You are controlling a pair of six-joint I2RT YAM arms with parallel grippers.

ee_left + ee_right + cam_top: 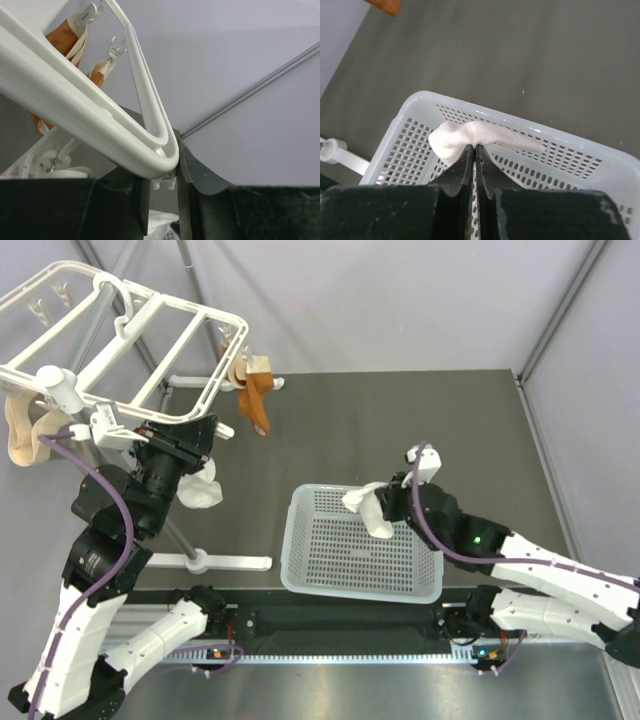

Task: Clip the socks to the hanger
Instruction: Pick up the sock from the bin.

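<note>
Right pincer clenches a small white fabric sock just above the white perforated plastic basket, ready for clipping. Left pincer straddles a corner of the large white plastic hanger frame, grip unclear; second white sock dangles beneath.

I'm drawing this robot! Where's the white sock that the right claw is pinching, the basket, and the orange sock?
white sock [451,140]: right wrist view, on its bunched fat end.
basket [293,540]: top external view, on its left wall.
orange sock [257,405]: top external view, on its hanging middle.
</note>
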